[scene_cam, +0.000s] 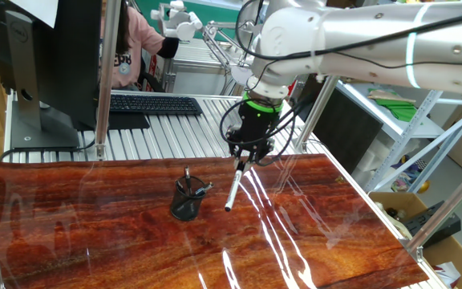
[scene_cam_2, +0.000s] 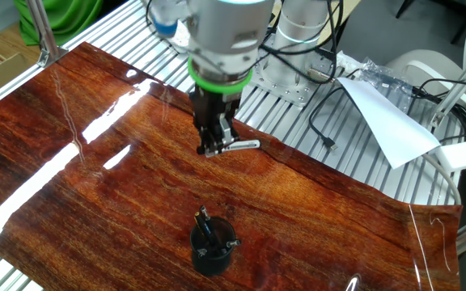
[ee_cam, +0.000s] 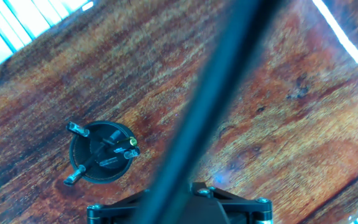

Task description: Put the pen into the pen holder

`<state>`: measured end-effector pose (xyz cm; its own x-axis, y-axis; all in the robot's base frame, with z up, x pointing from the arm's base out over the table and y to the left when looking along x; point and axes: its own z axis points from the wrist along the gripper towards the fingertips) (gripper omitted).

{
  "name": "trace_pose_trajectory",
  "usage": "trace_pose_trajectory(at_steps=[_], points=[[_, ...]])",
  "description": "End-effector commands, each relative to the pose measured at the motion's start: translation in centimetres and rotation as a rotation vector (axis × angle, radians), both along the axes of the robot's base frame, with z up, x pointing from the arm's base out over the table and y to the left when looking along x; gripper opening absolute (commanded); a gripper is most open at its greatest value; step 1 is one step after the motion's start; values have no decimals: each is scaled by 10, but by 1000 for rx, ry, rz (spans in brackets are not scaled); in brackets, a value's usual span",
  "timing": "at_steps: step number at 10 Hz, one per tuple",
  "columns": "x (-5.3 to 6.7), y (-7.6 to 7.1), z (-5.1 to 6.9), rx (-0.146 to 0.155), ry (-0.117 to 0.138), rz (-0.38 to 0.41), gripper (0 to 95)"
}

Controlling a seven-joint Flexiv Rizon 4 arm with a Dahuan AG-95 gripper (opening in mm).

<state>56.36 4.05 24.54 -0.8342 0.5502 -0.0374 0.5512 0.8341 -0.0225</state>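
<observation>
My end effector (scene_cam: 241,163) is closed on the pen (scene_cam: 234,187), pinching it near its dark upper end, so the silvery barrel hangs free below my fingers and above the bench (scene_cam: 311,241). The pen is not plumb. In one fixed view it slants down and a little toward the pen holder (scene_cam: 188,198); in the other fixed view it sticks out nearly sideways from my fingers, so its long axis is well off vertical.

The pen holder stands on the bench below me and off to one side, apart from the pen's tip. In the hand view it sits to the left of the blurred pen shaft, its open mouth facing up with a few short dark pens (ee_cam: 98,152) already leaning inside.

As I judge it, the coming move turns on this offset: I need to carry the lower tip sideways until it is over the rim, and tilt the pen more upright.
</observation>
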Motion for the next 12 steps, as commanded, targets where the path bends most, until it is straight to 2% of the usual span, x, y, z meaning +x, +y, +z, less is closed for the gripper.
trace_pose_trajectory(at_steps=[1,4,6,12], points=[[-1,2,3,-30,-34,7,0],[-3,4,4,-45,-66,11,0],[-4,6,5,-47,-74,15,0],[-6,11,6,-55,-76,26,0]])
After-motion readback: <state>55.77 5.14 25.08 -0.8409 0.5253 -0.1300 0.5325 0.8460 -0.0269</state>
